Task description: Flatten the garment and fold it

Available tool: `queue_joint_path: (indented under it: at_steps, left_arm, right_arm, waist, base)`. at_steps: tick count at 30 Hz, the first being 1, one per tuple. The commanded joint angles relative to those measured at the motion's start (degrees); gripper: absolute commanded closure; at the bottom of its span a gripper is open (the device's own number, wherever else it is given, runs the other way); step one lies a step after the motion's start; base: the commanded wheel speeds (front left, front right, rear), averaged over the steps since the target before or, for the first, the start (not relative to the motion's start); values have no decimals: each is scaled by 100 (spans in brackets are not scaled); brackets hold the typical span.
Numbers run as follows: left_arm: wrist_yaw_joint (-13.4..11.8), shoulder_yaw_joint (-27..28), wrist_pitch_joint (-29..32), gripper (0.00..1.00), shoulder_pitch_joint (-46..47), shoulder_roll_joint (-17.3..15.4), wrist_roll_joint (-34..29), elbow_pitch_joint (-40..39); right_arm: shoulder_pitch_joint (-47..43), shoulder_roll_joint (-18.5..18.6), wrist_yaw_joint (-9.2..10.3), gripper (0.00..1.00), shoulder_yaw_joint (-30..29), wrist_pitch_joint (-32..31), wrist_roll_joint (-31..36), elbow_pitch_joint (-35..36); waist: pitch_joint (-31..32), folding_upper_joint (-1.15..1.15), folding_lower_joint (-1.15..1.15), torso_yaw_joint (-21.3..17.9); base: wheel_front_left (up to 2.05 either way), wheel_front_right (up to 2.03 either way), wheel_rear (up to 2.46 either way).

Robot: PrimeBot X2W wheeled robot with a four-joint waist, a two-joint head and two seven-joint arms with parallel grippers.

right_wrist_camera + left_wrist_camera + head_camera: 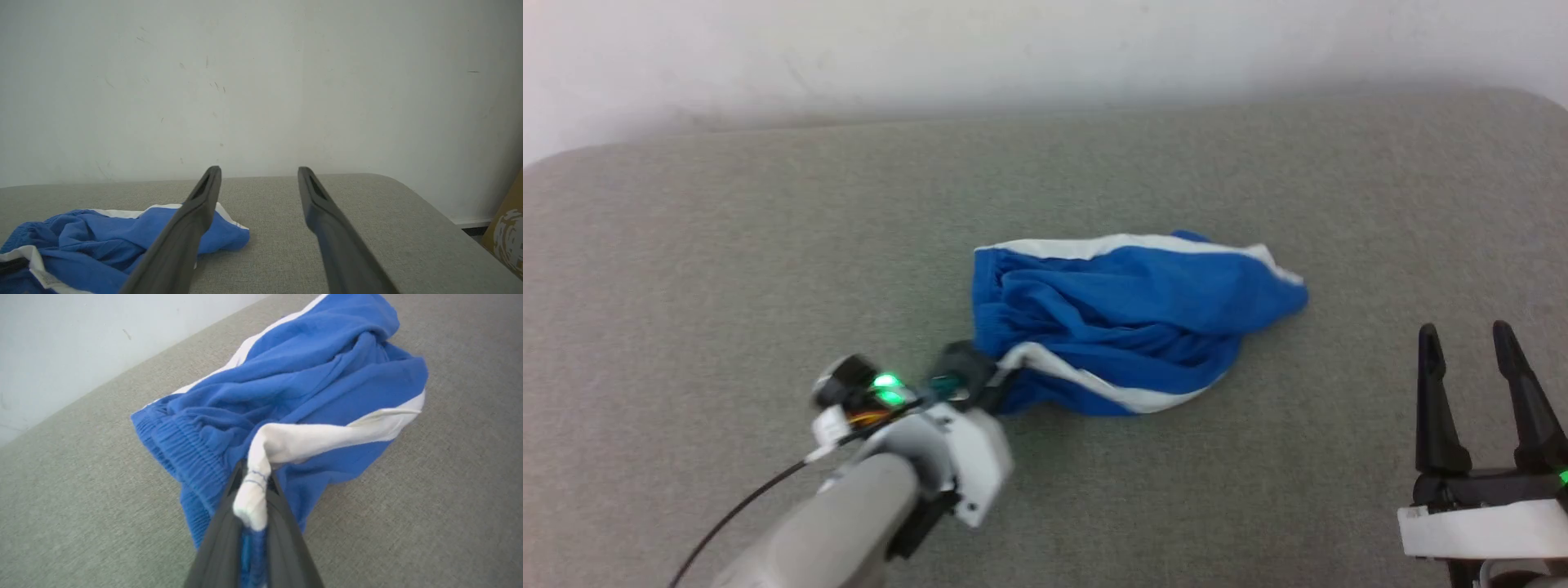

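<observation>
Pincers first: my left pincer (253,479) is clamping a corner of the garment (318,375). Its jaws are closed on a bunched end of the white side stripe, and a tuft of white and some blue cloth is poking back between the two dark fingers. In the head view this grip is lying mostly under my wrist. There I am seeing just the finger ends meeting the near-left corner of the blue heap.

The garment is lying crumpled near the middle of the grey counter (768,245). One white stripe is running along its far edge and another is curving along its near edge. My left wrist view is giving me the gathered elastic waistband (184,451) up close, ridged and folded over just beside the fingers. In the head view that band is reading as little more than the heap's left edge. My right wrist view is adding a dark fingertip of my left pincer at the stripe at its bottom left.

My right pincer (1466,331) is hovering well apart from the garment at the lower right, jaws spread and gripping nothing. Between its fingers I am looking at bare counter and the pale scuffed wall (261,81). Beyond the counter's rounded corner, a tan thing with a pale print (506,232) is peeking in at the edge.
</observation>
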State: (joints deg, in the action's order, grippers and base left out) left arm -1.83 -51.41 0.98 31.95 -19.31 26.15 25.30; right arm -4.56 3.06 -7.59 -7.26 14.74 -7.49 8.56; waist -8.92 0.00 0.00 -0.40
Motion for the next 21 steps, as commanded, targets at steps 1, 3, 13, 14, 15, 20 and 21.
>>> queue_joint_path:
  at_steps: [1,3,13,14,15,20,21]
  left_arm:
    - [-155,117,-102,100,-180,-159,32,-52]
    - [-410,297,-199,100,-419,-411,93,-147]
    - [-783,525,-304,0,-1303,-818,437,129]
    - [-792,578,-435,0,-1334,-757,498,91]
    - [-816,660,-598,0,-1362,-697,569,31]
    - [-1073,1003,-1380,0,-1443,-590,590,-499]
    - [-1149,1109,-1463,0,-1479,-562,598,-658]
  right_arm:
    - [-53,-18,10,0,-6,26,45,24]
    - [-102,-18,10,0,25,26,67,18]
    - [-134,-18,10,0,340,26,304,-196]
    - [-113,-18,10,0,379,26,385,-212]
    - [-74,-11,10,0,400,26,429,-216]
    - [260,338,10,0,510,26,486,-190]
    - [348,453,10,0,544,26,484,-202]
  waist:
    - [260,0,0,284]
    - [320,0,0,384]
    - [400,0,0,680]
    - [420,0,0,703]
    - [449,0,0,726]
    - [611,0,0,846]
    - [645,0,0,878]
  base:
    - [0,0,0]
    - [0,0,0]
    - [0,0,0]
    - [0,0,0]
    - [0,0,0]
    - [0,0,0]
    - [0,0,0]
